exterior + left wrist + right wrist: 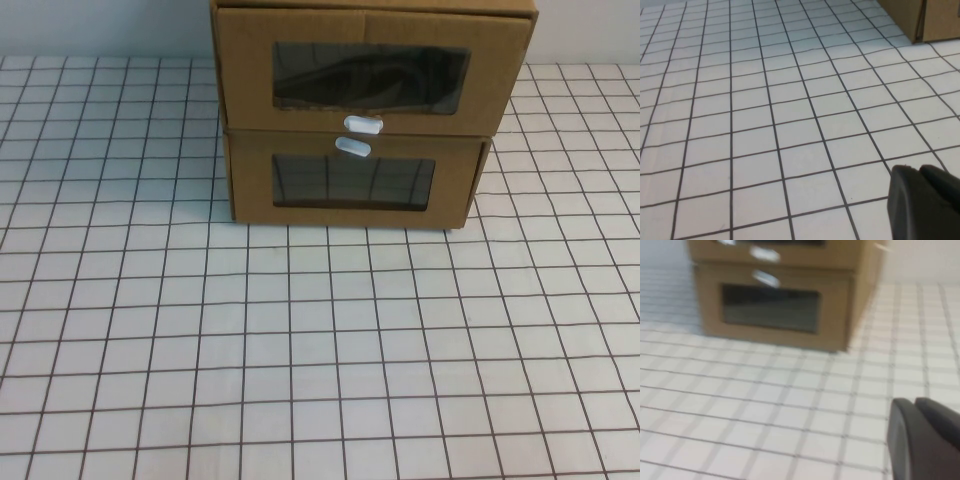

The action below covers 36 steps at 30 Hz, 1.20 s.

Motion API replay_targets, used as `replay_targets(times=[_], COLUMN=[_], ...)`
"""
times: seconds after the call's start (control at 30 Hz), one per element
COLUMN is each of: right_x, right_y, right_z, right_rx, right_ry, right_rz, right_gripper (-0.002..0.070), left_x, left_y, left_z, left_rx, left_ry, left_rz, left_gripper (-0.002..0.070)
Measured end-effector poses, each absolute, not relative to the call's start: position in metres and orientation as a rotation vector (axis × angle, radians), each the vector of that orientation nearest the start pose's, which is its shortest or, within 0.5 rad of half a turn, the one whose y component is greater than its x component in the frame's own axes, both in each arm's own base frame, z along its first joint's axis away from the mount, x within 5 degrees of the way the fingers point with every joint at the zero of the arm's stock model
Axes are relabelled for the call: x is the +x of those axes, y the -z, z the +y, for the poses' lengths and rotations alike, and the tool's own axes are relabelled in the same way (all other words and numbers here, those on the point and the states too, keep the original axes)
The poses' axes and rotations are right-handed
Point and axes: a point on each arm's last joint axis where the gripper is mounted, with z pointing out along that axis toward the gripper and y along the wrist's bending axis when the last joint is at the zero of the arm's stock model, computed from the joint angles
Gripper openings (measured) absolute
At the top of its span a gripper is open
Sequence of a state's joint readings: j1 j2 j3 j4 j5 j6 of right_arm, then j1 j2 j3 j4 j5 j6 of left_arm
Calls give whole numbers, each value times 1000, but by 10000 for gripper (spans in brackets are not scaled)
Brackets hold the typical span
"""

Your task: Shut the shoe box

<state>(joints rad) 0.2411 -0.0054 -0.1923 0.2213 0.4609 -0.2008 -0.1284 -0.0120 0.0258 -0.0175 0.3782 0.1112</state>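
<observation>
While shoe box (370, 75) top-cropped, left pincer (921, 175), right pincer (915, 405) edge-cropped over table (765, 125); apart/together: cannot tell.

Left gripper (922, 202): matte black, rounded moulded edges. Right gripper (925, 440): same black casing.

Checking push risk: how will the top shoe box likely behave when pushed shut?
The shoe box is cardboard, so probably light and easy to slide. Stacked on the lower box, it might shift the stack. Left gripper and right gripper hover over the table.
</observation>
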Motion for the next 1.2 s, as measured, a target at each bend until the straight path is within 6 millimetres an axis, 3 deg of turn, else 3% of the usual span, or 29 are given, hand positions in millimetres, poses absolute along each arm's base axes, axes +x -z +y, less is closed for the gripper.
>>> replay_targets(times=[0.3, 1.2], right_x=[50, 52], right_y=[-172, -173], right_z=[7, 7], right_rx=[-53, -63], right_ry=[-136, -123], right_rz=[1917, 1850], right_gripper=[-14, -14], left_x=[52, 52], left_y=[-171, -171], left_z=[-7, -7], left_rx=[213, 214], left_ry=[29, 29], left_rz=[1863, 1865], left_gripper=[-5, -5])
